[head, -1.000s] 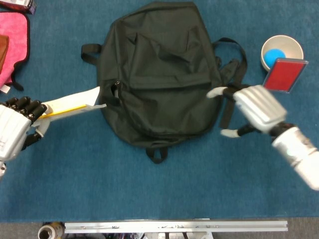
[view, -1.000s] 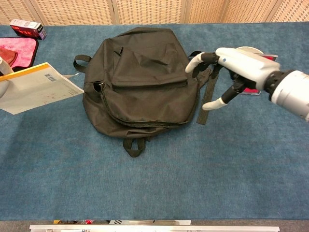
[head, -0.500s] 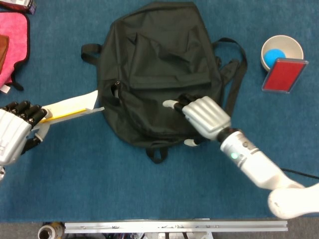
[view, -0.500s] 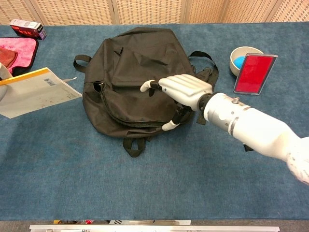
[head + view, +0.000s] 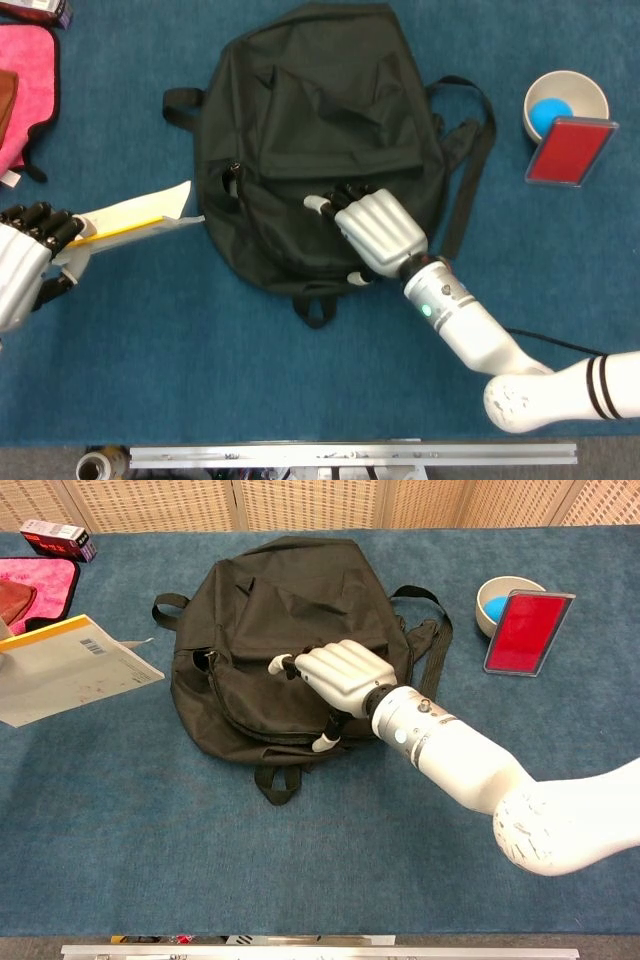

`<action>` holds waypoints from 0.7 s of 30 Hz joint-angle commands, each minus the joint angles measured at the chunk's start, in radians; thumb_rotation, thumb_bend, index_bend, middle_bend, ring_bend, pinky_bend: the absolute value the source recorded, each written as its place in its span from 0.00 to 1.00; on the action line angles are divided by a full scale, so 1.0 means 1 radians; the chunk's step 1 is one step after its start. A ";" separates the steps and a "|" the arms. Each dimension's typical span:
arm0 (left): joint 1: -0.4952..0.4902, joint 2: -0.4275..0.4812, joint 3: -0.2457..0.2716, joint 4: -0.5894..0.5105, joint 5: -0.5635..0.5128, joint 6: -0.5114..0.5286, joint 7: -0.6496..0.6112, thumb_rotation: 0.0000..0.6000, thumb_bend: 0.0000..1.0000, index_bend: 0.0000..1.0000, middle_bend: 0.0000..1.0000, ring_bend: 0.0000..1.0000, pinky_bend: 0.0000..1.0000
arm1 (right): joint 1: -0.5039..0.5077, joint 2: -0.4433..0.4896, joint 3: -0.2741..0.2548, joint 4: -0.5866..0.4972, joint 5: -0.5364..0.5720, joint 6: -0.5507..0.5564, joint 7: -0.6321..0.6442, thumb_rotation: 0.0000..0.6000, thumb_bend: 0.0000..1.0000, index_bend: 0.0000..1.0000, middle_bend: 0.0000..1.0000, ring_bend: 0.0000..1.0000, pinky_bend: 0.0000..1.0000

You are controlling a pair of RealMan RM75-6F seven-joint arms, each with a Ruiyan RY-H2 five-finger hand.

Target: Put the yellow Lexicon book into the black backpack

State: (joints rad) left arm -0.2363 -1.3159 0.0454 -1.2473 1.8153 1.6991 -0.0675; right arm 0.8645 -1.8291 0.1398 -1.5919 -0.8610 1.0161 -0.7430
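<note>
The black backpack (image 5: pixel 310 110) (image 5: pixel 290 590) lies flat in the middle of the blue table, with a zipper gap (image 5: pixel 230 182) at its left side. The yellow-edged Lexicon book (image 5: pixel 130 215) (image 5: pixel 70 665) is held tilted just left of that gap, gripped at its left end by my left hand (image 5: pixel 25 265). My right hand (image 5: pixel 370 230) (image 5: pixel 340 670) is at the backpack's lower front with fingers curled toward the fabric and the thumb near the bottom seam. I see nothing pinched in it.
A white bowl (image 5: pixel 566 100) (image 5: pixel 505 595) with a blue ball and a red flat case (image 5: pixel 570 150) (image 5: pixel 528 630) leaning on it stand at the right. A pink cloth (image 5: pixel 25 80) and a small box (image 5: pixel 58 538) lie at the far left. Backpack straps (image 5: pixel 470 160) trail to the right.
My right hand has swept left from the straps onto the backpack's front. The left hand and book have drifted slightly left, away from the zipper gap.
</note>
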 commanded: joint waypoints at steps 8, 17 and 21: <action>0.001 0.006 -0.003 -0.008 0.005 0.003 -0.009 1.00 0.49 0.62 0.62 0.53 0.71 | 0.022 -0.004 0.048 0.051 0.063 -0.005 0.005 1.00 0.18 0.17 0.26 0.15 0.27; -0.006 0.012 -0.009 -0.011 -0.001 -0.012 -0.021 1.00 0.49 0.62 0.62 0.53 0.71 | 0.055 -0.019 0.093 0.117 0.099 -0.030 0.025 1.00 0.78 0.36 0.43 0.35 0.45; -0.012 0.015 -0.009 -0.009 0.000 -0.022 -0.030 1.00 0.49 0.62 0.62 0.53 0.71 | 0.075 -0.027 0.115 0.141 0.111 -0.038 0.029 1.00 0.97 0.51 0.54 0.49 0.65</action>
State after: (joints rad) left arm -0.2478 -1.3014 0.0365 -1.2564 1.8152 1.6783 -0.0960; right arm 0.9346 -1.8532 0.2498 -1.4548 -0.7548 0.9819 -0.7157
